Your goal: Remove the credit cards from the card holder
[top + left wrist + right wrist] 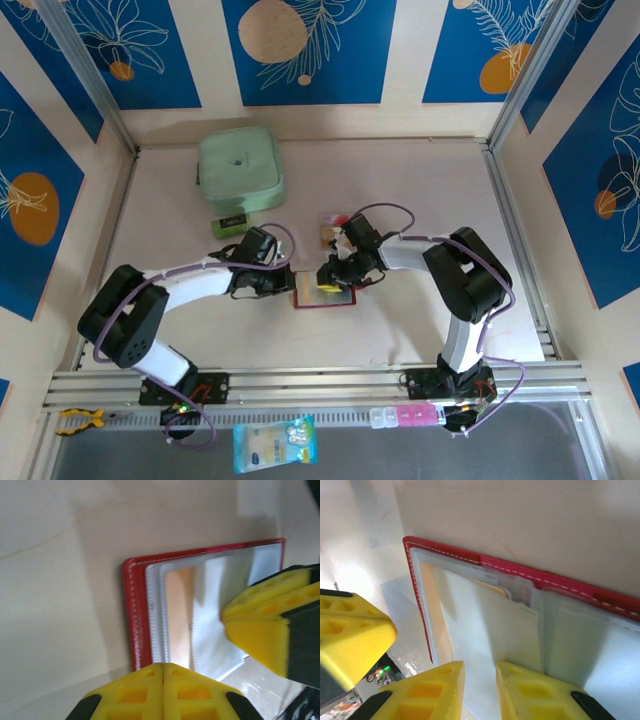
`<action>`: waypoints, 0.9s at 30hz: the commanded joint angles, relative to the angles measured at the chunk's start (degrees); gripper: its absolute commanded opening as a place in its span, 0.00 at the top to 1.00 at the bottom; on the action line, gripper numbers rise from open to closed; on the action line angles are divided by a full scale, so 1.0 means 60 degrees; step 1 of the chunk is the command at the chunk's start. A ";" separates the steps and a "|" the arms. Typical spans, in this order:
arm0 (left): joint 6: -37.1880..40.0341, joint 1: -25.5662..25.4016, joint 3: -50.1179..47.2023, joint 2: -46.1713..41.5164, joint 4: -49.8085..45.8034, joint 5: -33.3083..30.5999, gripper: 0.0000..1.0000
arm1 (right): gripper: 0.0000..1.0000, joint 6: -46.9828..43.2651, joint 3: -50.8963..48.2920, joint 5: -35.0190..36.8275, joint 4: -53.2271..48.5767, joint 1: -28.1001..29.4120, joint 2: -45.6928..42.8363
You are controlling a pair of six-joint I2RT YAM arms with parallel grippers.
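Closed left gripper (162, 672) sits at nine o'clock of the dark-red leather card holder (131, 615). The narrowly parted right gripper (480, 674), seemingly empty, could snag the clear plastic sleeves (490, 625).

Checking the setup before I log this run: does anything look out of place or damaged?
Nothing looks damaged or spilled. The card holder lies open and flat on the table. The only oddities are a blue-and-pale packet, a pink-and-clear bottle and a yellow-and-black tool lying beyond the near rail, off the table.
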 commanded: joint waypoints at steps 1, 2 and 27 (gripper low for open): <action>-0.0397 0.0113 0.0217 -0.0315 0.0159 0.0123 0.90 | 0.75 0.0044 -0.0457 -0.0326 0.0189 -0.0167 0.0072; -0.0512 0.0098 0.0214 -0.0288 0.0302 0.0204 0.89 | 0.75 0.0061 -0.0516 -0.0443 0.0312 -0.0215 0.0093; -0.1281 -0.0419 0.0521 0.1419 0.1613 0.1020 0.72 | 0.76 0.0335 -0.1132 -0.1269 0.1513 -0.0495 0.0476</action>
